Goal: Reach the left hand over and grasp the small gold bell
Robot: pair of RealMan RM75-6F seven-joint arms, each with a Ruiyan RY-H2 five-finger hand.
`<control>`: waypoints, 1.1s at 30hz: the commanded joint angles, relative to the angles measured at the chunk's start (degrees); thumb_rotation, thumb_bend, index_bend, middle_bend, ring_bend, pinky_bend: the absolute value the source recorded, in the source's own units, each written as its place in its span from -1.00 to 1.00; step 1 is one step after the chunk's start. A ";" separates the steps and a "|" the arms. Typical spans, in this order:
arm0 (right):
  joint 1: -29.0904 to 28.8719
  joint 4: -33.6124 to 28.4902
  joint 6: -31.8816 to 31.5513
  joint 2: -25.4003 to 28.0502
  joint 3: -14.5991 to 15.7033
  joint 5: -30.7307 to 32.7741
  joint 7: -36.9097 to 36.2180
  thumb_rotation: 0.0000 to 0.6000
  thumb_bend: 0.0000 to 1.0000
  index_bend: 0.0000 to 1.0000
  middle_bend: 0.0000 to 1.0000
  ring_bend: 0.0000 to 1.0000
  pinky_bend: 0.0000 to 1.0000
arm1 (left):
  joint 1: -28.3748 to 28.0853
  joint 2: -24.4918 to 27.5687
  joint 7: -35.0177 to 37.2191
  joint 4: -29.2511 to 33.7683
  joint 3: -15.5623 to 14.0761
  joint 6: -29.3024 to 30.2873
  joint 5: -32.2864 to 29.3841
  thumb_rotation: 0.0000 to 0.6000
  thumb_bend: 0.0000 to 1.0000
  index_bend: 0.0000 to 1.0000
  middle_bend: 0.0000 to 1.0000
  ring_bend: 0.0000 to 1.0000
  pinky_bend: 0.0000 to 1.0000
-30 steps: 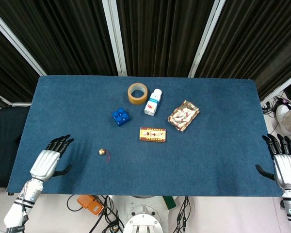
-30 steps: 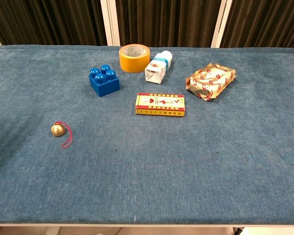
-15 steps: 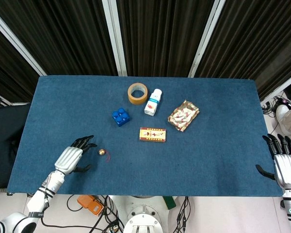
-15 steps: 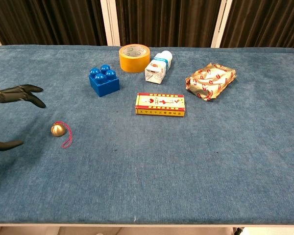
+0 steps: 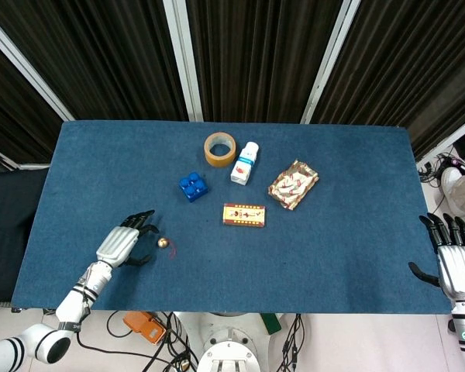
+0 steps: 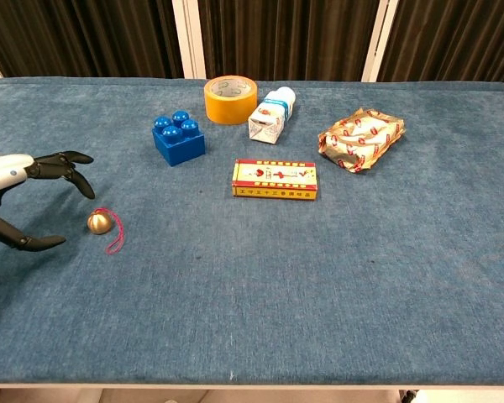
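The small gold bell (image 5: 163, 243) (image 6: 99, 222) lies on the blue table with a thin red cord trailing to its right. My left hand (image 5: 122, 245) (image 6: 23, 195) hovers just to the left of the bell with its fingers spread apart on either side of it, a small gap away. It holds nothing. My right hand (image 5: 455, 260) hovers open at the table's right edge, far from the bell; only the head view shows it.
A blue toy brick (image 5: 192, 186) (image 6: 178, 138), a roll of tape (image 5: 219, 149), a small white bottle (image 5: 245, 163), a foil snack bag (image 5: 293, 184) and a flat red-and-yellow box (image 5: 243, 215) lie toward the table's middle and back.
My left hand has moved right across the table toward the bell, from the left edge to just beside it. The right hand and the bell have stayed still.
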State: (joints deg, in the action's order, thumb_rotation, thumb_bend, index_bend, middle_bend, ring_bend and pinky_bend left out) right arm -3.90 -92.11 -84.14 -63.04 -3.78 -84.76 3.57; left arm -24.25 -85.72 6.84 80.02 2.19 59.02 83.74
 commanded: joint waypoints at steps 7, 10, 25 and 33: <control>-0.07 -0.10 0.15 -0.02 -0.03 0.19 0.33 1.00 -0.39 -0.66 -0.69 -0.89 -1.00 | -1.20 -1.43 -0.38 -1.14 -0.17 -1.15 -0.82 1.00 -0.53 -0.30 -1.00 -1.00 -0.84; -0.10 -0.10 0.22 -0.03 0.00 0.21 0.45 1.00 -0.39 -0.66 -0.69 -0.89 -1.00 | -1.68 -1.81 -0.74 -1.31 0.01 -1.54 -1.26 1.00 -0.53 -0.27 -1.00 -1.00 -0.84; -0.18 -0.17 0.41 -0.05 -0.01 0.41 0.69 1.00 -0.39 -0.66 -0.69 -0.89 -1.00 | -3.40 -2.61 -3.50 -0.80 0.39 -2.98 -3.39 1.00 -0.51 -0.08 -1.00 -1.00 -0.84; -0.17 -0.18 0.39 -0.02 -0.01 0.44 0.61 1.00 -0.39 -0.66 -0.69 -0.89 -1.00 | -3.36 -2.33 -4.14 -0.43 0.15 -3.16 -4.66 1.00 -0.45 -0.02 -1.00 -1.00 -0.84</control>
State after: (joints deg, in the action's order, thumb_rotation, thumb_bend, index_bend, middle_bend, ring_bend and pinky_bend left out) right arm -4.07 -92.29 -83.75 -63.06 -3.79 -84.32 4.18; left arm -27.63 -88.10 2.74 79.54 2.37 55.85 79.13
